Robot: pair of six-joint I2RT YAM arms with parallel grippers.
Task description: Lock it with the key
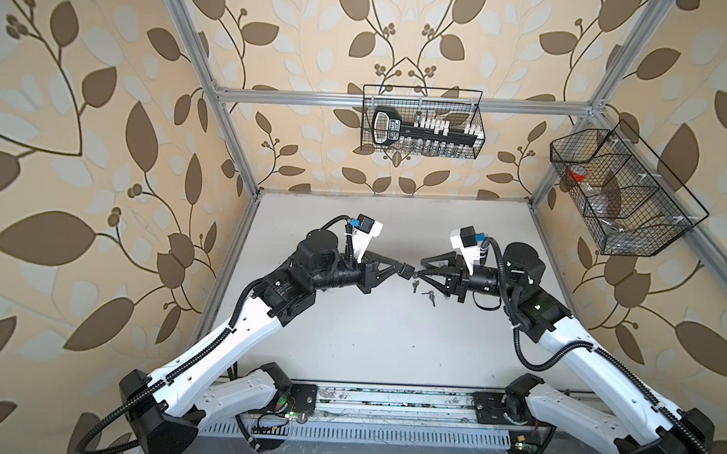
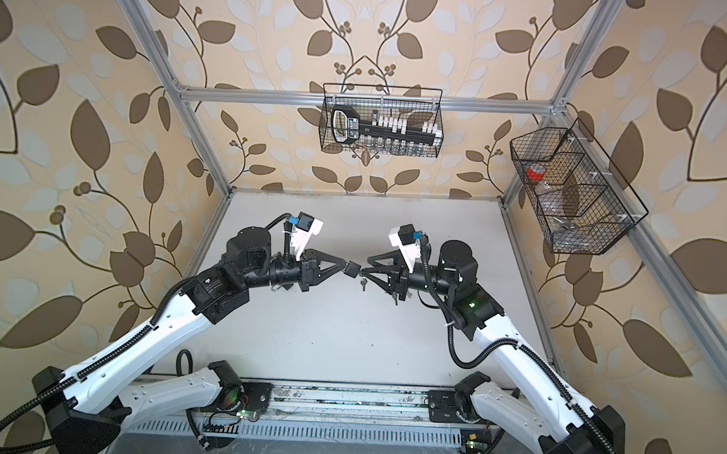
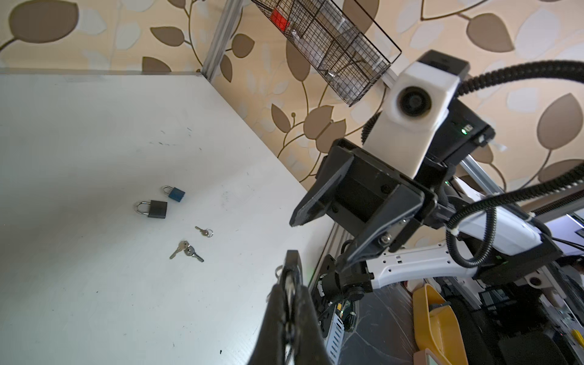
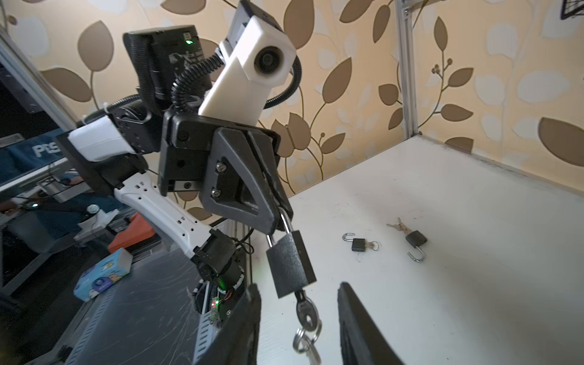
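Right pincer (image 4: 298,286) parted around key (image 4: 305,309); left pincer (image 4: 280,217) clamps padlock (image 4: 290,264).

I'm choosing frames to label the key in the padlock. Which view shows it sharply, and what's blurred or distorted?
Right wrist view: padlock and key sharp; right gripper's fingers dark and soft. In both top views: padlock tiny, frame posts splayed by wide-angle distortion. Left wrist view: left gripper's fingers blurred.

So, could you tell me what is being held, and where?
The left claw grips the black padlock by its shackle; the right claw, open, holds nothing.
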